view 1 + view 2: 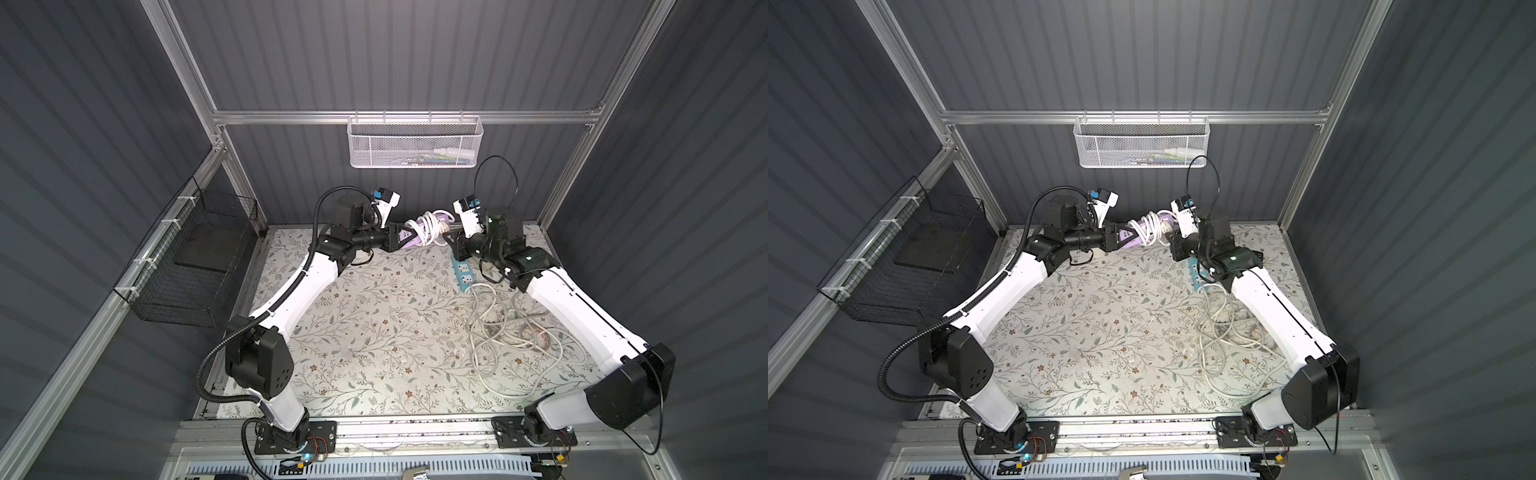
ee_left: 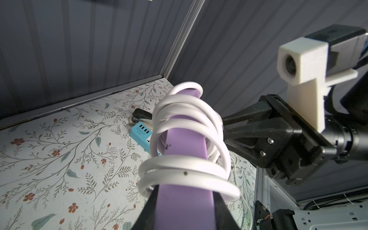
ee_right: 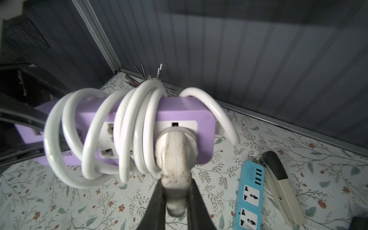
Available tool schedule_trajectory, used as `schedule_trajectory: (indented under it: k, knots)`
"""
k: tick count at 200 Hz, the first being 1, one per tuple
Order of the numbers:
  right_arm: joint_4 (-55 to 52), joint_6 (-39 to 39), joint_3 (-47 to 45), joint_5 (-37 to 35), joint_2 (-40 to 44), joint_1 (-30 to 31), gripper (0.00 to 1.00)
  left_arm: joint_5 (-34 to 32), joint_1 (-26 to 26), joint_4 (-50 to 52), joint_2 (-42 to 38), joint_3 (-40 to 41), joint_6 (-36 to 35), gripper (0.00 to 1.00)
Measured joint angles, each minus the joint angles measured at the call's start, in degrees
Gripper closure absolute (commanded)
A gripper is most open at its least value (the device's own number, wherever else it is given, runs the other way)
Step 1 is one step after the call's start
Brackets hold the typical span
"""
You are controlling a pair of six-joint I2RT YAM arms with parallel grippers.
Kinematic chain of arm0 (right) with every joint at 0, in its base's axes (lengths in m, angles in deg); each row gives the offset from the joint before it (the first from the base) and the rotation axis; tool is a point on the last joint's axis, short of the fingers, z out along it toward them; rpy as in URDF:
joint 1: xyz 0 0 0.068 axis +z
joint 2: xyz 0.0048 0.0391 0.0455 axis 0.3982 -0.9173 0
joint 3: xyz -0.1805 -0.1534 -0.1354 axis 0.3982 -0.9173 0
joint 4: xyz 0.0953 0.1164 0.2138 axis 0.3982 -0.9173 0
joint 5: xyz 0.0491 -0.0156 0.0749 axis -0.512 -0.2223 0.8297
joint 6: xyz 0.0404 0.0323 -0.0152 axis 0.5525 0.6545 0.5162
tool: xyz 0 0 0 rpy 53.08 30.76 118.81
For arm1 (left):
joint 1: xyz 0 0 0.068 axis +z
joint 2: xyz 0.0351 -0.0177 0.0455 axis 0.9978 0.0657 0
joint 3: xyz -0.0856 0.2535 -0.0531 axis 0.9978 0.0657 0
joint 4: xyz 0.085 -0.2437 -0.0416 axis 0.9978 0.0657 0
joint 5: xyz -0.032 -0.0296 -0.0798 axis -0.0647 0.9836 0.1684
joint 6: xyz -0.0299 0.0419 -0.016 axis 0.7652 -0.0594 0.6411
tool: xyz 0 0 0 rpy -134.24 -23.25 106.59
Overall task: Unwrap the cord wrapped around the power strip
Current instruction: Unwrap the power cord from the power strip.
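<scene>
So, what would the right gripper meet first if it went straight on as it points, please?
Probably the socket face of the purple power strip: its fingers pinch the plug seated there.

Your arms are white shells with chunky black joints. The left arm has a ribbed black conduit along it, the right arm just a thin black cable. The right gripper is black with silver screws.

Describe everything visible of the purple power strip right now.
The purple power strip is a smooth plastic bar with a white socket face, held above the table. A white cord loops loosely around it several times. The left gripper clamps one end; at the other, its plug sits in a socket, pinched by the right gripper.
</scene>
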Motion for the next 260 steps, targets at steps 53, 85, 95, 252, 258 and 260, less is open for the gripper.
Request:
schedule_trajectory:
  k: [53, 85, 95, 252, 258, 260]
  knots:
    - [-0.4, 0.5, -0.8, 7.3, 1.7, -3.8, 1.00, -0.3, -1.0, -2.1, 0.0, 0.0, 0.3, 1.00]
    - [-0.2, 0.0, -1.1, -0.4, 1.7, 1.0, 1.00, 0.0, -0.6, -0.9, -0.1, 0.0, 0.2, 1.00]
    - [-0.1, -0.2, -1.1, -4.0, 1.7, 3.2, 1.00, 0.5, -0.5, -0.2, -0.2, 0.0, 0.2, 1.00]
    - [0.3, 2.3, -2.3, 7.0, 3.7, -3.1, 1.00, -0.6, -1.4, -1.9, -1.6, 1.0, -0.2, 1.00]
    - [0.3, 2.3, -2.4, 6.0, 3.7, -2.3, 1.00, -0.6, -1.3, -1.8, -1.6, 1.0, -0.2, 1.00]
    - [0.3, 2.3, -2.4, 5.6, 3.7, -2.1, 1.00, -0.6, -1.3, -1.8, -1.6, 1.0, -0.2, 1.00]
